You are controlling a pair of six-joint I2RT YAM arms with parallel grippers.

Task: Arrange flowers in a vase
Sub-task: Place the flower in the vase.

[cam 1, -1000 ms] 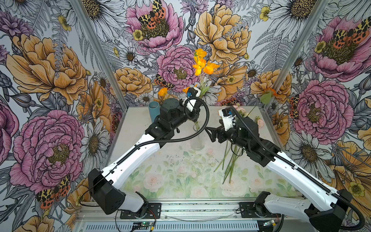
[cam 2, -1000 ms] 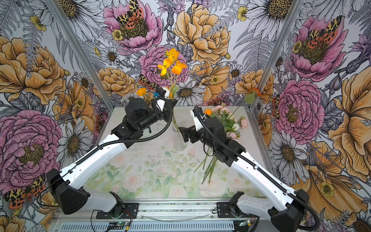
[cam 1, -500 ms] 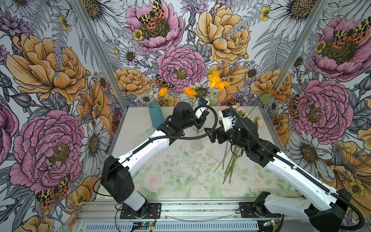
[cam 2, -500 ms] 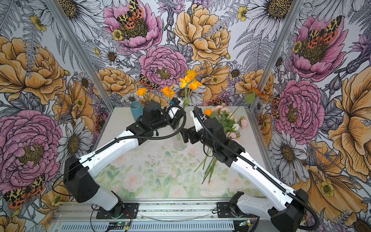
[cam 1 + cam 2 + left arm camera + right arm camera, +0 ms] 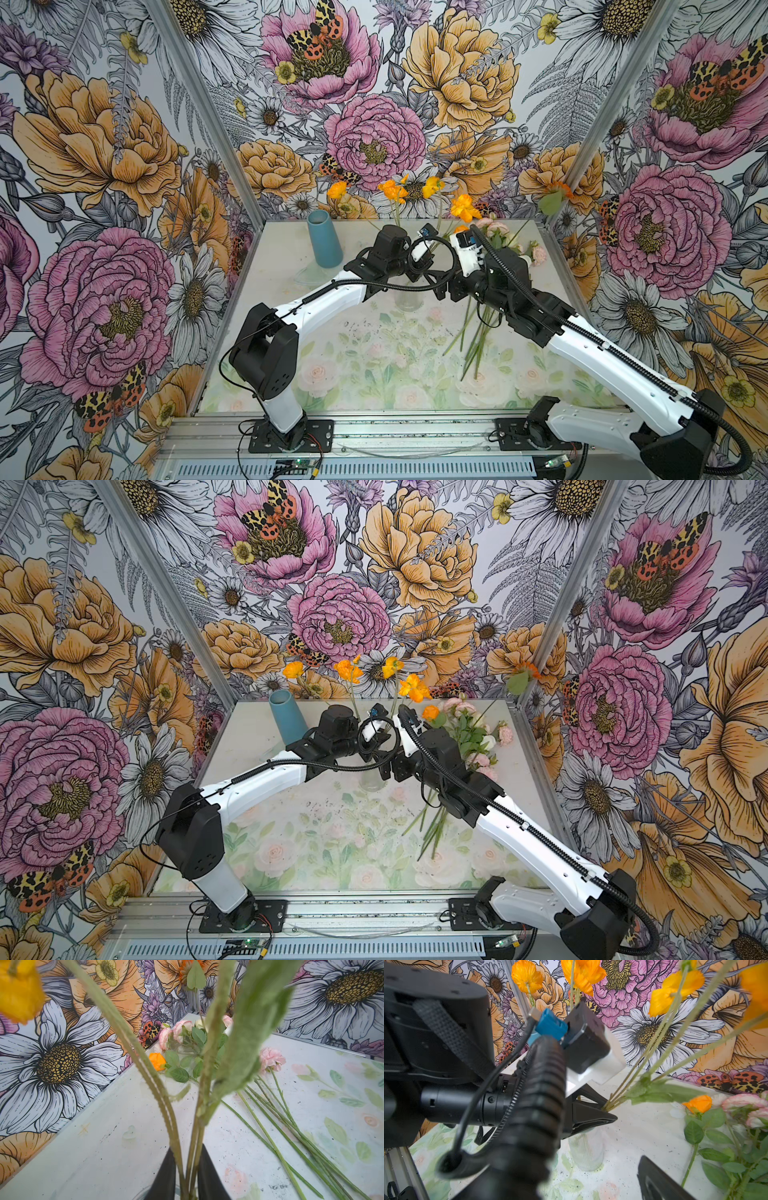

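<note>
Fingers (image 5: 166,1172) of the left gripper (image 5: 186,1147) stand narrowly apart, with the green stems of the orange flowers (image 5: 392,191) running up between them; whether they press on the stems I cannot tell. Directly beneath sits the glass vase (image 5: 586,1151), and the stems seem to drop into its mouth, though the fingers hide that spot. The orange heads fan out above, toward 12 o'clock in both top views. The right gripper (image 5: 441,290) hovers just at 3 o'clock of the vase, jaws spread wide and gripping nothing. At 2 o'clock the loose flowers (image 5: 498,245), pink, cream and one orange, lie on the table (image 5: 374,374), stems trailing toward 6. A teal vase (image 5: 324,239) stands upright at 10 o'clock, well apart. The table bears faint painted roses and dark specks; walls (image 5: 104,137) printed with huge blooms enclose it on three sides.
</note>
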